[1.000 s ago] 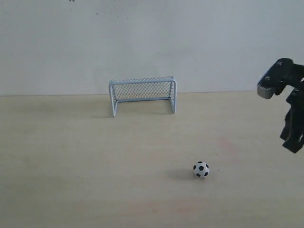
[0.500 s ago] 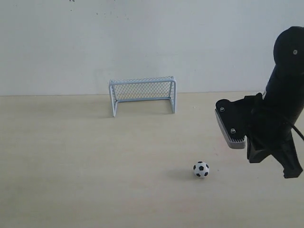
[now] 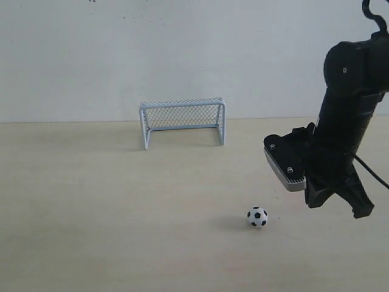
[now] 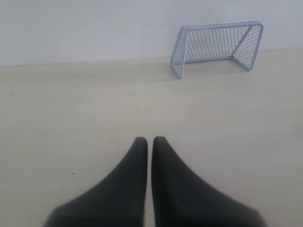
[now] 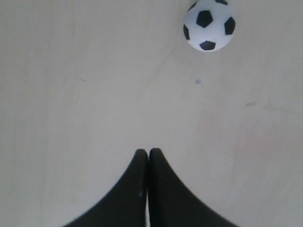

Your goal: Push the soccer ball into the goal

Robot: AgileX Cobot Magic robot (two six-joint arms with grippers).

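The soccer ball (image 3: 257, 217) rests on the pale wooden table, in front of and to the right of the goal (image 3: 182, 102), which stands by the back wall with its mouth facing forward. My right gripper (image 3: 362, 212) hangs low to the right of the ball and apart from it, fingers pressed together and empty. In the right wrist view the ball (image 5: 209, 24) lies well ahead of the shut right gripper (image 5: 148, 152). The left wrist view shows the goal (image 4: 220, 25) far ahead of my left gripper (image 4: 147, 140), shut with only a hairline gap and holding nothing.
A plain white wall rises right behind the goal. The right arm's grey wrist camera housing (image 3: 282, 165) sticks out toward the ball, above table level. The left arm does not appear in the exterior view.
The right arm has swung in from the right edge, come down, and shifted a little left toward the ball. The ball and goal have not moved.
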